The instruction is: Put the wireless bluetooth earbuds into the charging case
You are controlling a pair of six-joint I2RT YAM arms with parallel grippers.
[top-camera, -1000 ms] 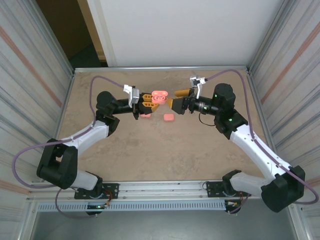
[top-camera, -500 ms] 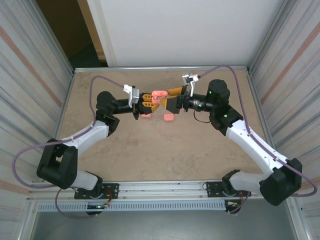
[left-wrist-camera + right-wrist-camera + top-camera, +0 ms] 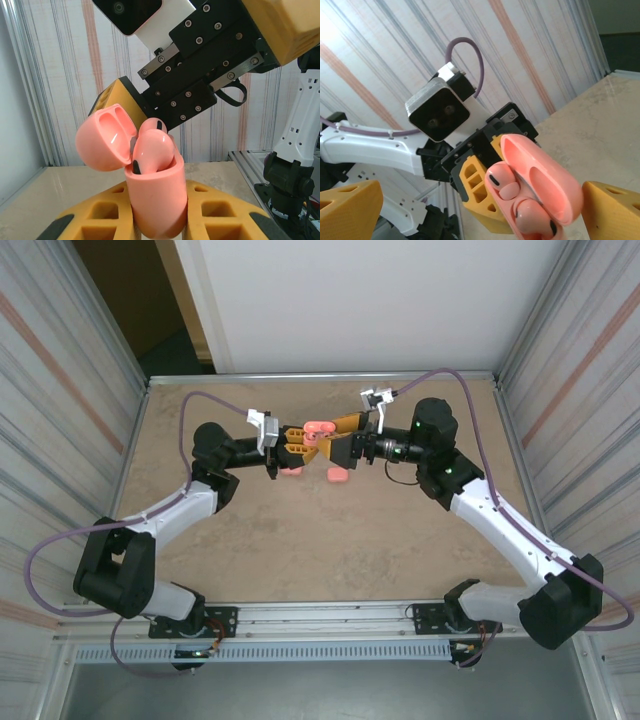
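Here the left gripper (image 3: 296, 443) is clamped on the base of the open charging case (image 3: 157, 200), held upright above the far middle of the counter (image 3: 300, 540), with the earbuds (image 3: 152, 152) seated inside. The right gripper (image 3: 338, 436) stands wide, one finger on each side of the case.

Arms: there were two, the left arm (image 3: 175, 512) and the right arm (image 3: 505, 530).
Jaws: there were two pairs, one pair on each arm.
Charging case (image 3: 156, 200): one was counted, open.
Earbuds (image 3: 501, 186): two sat in that case.
Small pink pieces (image 3: 337, 475): two lay on the bench (image 3: 320, 550), too small to tell which kind.
Purple cables (image 3: 215, 398): there were two.
Bench: there was one.
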